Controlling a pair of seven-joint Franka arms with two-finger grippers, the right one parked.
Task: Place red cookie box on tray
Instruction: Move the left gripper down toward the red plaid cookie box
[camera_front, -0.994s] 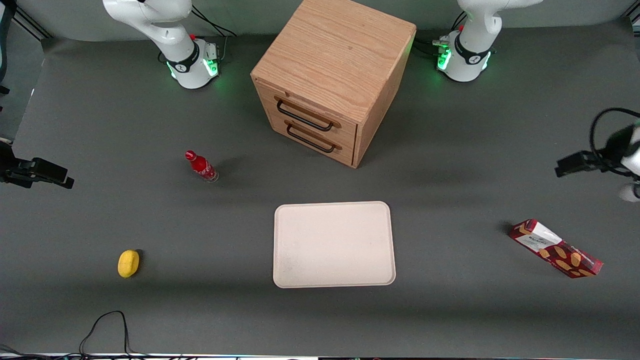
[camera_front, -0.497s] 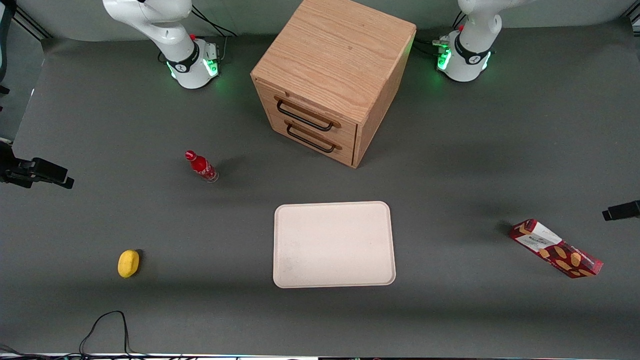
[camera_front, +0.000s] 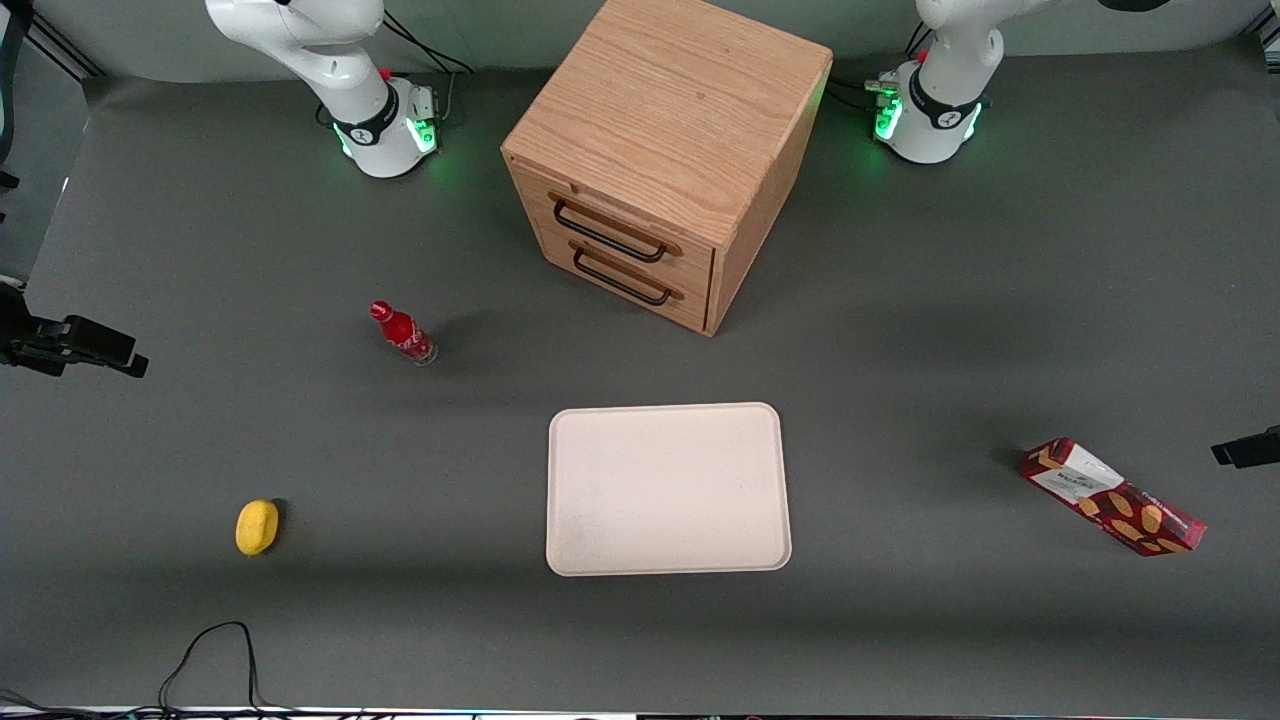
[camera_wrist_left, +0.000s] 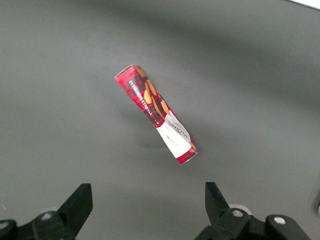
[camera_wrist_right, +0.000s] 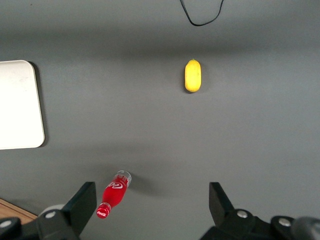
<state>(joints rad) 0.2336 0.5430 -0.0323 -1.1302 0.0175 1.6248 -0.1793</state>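
Dark-red carton, item 1: your cookie box (camera_front: 1112, 496) lies flat on the grey table (camera_front: 900, 620) toward the working arm's end, askew, well apart from the tray. Its white label end points toward the cabinet side, its cookie-print end toward the front camera. In the left wrist view the box (camera_wrist_left: 155, 114) lies diagonally on bare mat.

Item 2: tray (camera_front: 668, 488), cream-white, flat on the table near the middle, nearer the front camera than the cabinet. Nothing rests on it.

Item 3: your gripper (camera_wrist_left: 145, 205) hangs above the box, not touching it. Its 2 black fingers (camera_wrist_left: 77, 205) stand wide apart and grasp nothing. In the front view only a dark tip of it (camera_front: 1245, 447) shows at the frame's edge, near the box.

Item 4: wooden cabinet (camera_front: 665, 150) with 2 drawers, both closed, black handles.

Item 5: red bottle (camera_front: 402, 333), upright, toward the parked arm's end.

Item 6: yellow lemon-like object (camera_front: 257, 527), nearer the front camera than the bottle.
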